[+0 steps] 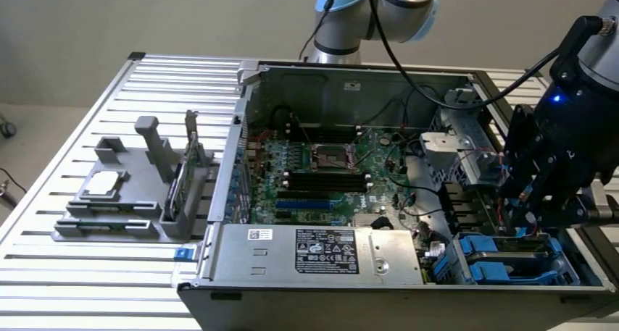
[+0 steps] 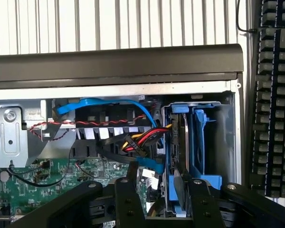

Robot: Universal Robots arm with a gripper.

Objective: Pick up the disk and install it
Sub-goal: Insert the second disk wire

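The gripper leaves the disk in plain view in the exterior view — it sits in its blue rails below the fingers. In the wrist view the disk shows edge-on only, its label unseen, and the keyboard is cut off.

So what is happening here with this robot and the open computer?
A robot arm is working on an open computer case that lies on a slatted table. Its gripper hangs with fingers open over the blue drive bay in the case corner at the exterior view's right. The disk, in its blue rails, sits on edge in that bay. The gripper holds nothing. A grey stand with spare parts sits beside the case, at the exterior view's left.
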